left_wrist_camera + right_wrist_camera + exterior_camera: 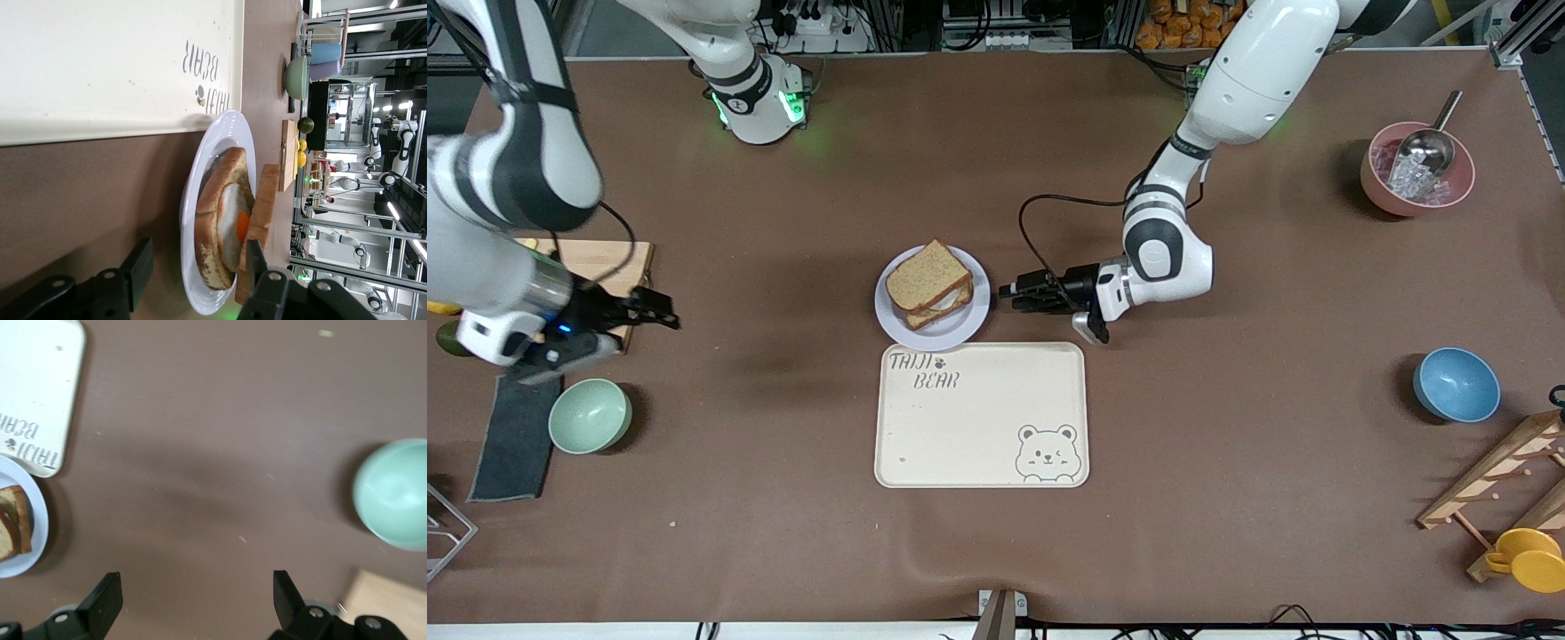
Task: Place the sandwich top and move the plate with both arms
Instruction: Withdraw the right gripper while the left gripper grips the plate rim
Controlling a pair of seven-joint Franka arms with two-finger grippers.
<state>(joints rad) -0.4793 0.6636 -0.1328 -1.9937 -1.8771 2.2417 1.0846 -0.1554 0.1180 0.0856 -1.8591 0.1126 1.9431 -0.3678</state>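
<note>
Front view shows the left gripper low beside the plate, at its rim toward the left arm's end, fingers parted just short of the edge. Top slice lies on the egg sandwich on that plate. Right gripper moves spread wide near the green bowl.

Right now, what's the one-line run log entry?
sandwich top: on egg slice, on plate | left gripper: at plate rim, open | right gripper: open, moving near green bowl
</note>
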